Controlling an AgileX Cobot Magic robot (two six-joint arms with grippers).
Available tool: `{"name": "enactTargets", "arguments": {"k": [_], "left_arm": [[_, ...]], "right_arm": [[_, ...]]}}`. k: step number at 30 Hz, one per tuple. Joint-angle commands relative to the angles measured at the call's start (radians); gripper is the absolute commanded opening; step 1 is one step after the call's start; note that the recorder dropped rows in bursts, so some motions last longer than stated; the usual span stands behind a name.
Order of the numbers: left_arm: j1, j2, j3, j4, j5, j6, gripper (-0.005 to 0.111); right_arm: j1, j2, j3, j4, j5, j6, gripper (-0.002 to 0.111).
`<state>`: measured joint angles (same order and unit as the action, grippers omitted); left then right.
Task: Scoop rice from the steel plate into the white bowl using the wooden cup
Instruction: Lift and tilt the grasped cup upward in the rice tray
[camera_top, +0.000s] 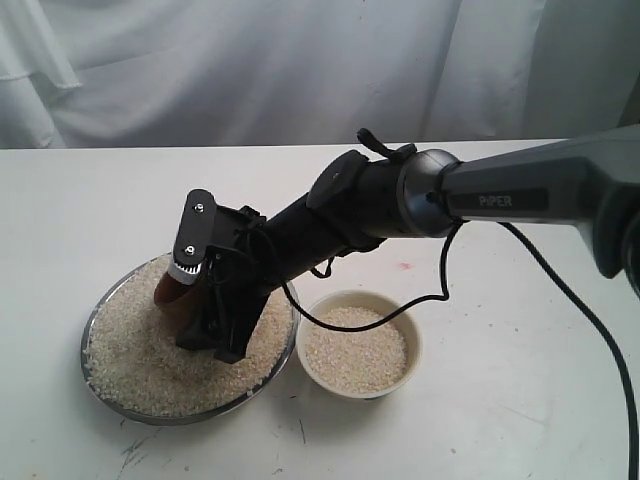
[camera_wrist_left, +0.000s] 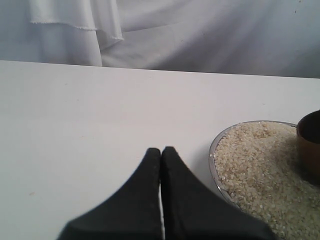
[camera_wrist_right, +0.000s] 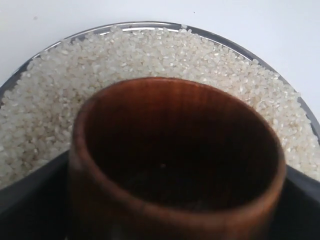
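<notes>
Over steel plate (camera_top: 90, 335), right hand (camera_top: 192, 300) grips wooden cup (camera_wrist_right: 170, 215); left hand (camera_wrist_left: 161, 152) closed; arm (camera_top: 560, 180) marked PIPER.

The right arm (camera_top: 340, 215) slants down across the steel plate (camera_top: 92, 360), and the wooden cup (camera_top: 176, 296) blocks its middle. The white bowl (camera_top: 414, 345) stands just beside the plate's right rim. The table (camera_top: 100, 200) behind and left lies open.

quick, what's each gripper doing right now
left gripper: closed, holding nothing
right gripper: closed on the cup, which looks empty
</notes>
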<state>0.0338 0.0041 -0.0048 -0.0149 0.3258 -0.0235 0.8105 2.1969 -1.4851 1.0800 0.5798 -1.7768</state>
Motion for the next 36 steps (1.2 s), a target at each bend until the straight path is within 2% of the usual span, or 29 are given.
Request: {"name": "enactTargets", "arguments": {"k": [1,12,16,19,21,25,28,30,34,36], "left_arm": [[0.002,-0.004,0.005,-0.002,-0.007,0.000,0.000],[0.002,-0.004,0.005,-0.002,-0.007,0.000,0.000],[0.002,-0.004,0.005,-0.002,-0.007,0.000,0.000],[0.002,-0.004,0.005,-0.002,-0.007,0.000,0.000],[0.002,-0.004,0.005,-0.002,-0.007,0.000,0.000],[0.002,-0.004,0.005,-0.002,-0.007,0.000,0.000],[0.002,-0.004,0.005,-0.002,-0.007,0.000,0.000],[0.002,-0.004,0.005,-0.002,-0.007,0.000,0.000],[0.002,-0.004,0.005,-0.002,-0.007,0.000,0.000],[0.002,-0.004,0.005,-0.002,-0.007,0.000,0.000]], "right_arm": [[0.003,0.005,-0.009,0.008,-0.008,0.028,0.076],[0.003,0.050,-0.009,0.013,-0.013,0.042,0.059],[0.003,0.050,-0.009,0.032,-0.010,0.042,0.044],[0.003,0.034,-0.009,0.026,-0.009,0.042,0.023],[0.003,-0.006,-0.009,0.016,-0.009,0.042,0.016],[0.003,-0.076,-0.009,-0.036,-0.013,0.057,0.008],[0.003,-0.125,-0.009,-0.125,-0.030,0.137,0.000],[0.003,-0.144,-0.009,-0.200,-0.030,0.194,0.000],[0.029,-0.186,-0.009,-0.550,-0.008,0.541,0.000],[0.047,-0.195,-0.009,-0.639,0.000,0.643,0.000]]}}
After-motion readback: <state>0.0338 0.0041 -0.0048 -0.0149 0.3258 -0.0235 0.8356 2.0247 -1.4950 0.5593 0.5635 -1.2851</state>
